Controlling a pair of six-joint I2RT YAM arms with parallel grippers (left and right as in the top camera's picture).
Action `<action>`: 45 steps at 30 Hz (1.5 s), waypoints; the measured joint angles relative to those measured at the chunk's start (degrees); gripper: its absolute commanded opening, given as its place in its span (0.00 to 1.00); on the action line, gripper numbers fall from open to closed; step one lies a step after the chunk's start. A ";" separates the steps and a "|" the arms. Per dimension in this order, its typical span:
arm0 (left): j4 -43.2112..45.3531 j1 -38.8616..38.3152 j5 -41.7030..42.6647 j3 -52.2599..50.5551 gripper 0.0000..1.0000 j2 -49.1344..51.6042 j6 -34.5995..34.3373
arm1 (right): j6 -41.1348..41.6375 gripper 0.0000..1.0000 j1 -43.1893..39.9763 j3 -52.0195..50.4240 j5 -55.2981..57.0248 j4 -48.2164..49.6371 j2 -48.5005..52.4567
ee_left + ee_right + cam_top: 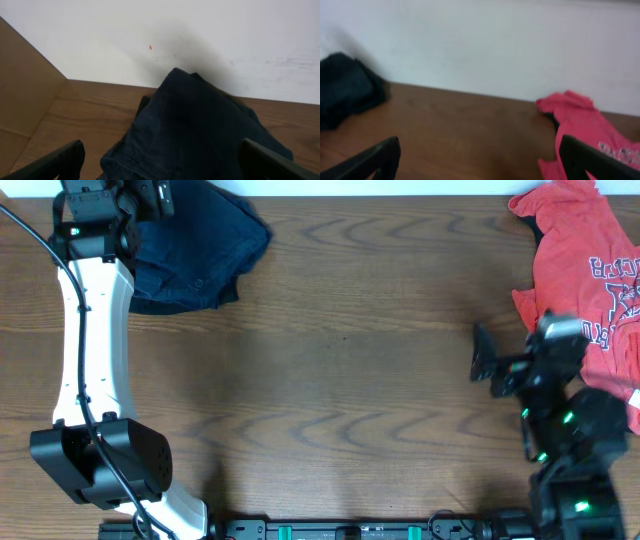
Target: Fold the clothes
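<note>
Spreading across the overhead view, the wooden table [340,360] carries two garments well apart: the red-orange T-shirt [585,270] crumpled at the far right edge, and the navy shorts [205,250] bunched at the far left corner. The left gripper [167,162] hangs over the shorts, fingers wide, gripping nothing. The right gripper [485,162] sits near the T-shirt, fingers likewise wide and empty

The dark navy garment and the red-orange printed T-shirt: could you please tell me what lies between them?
Only bare brown wooden tabletop lies there, as the overhead view shows.
</note>
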 measured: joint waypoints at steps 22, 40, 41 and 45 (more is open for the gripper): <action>-0.04 0.00 0.02 0.00 0.98 0.00 0.00 | -0.02 0.99 -0.81 -33.59 0.92 7.58 -33.20; -0.04 0.00 0.02 0.00 0.98 0.00 0.00 | 0.00 0.99 -0.81 -35.15 0.92 5.88 -33.40; -0.04 0.00 0.02 0.00 0.98 0.00 0.00 | 0.00 0.99 -0.81 -35.15 0.90 5.88 -33.40; -0.04 0.00 0.02 0.00 0.98 0.00 0.00 | 0.00 0.99 -0.81 -35.15 0.90 5.88 -33.40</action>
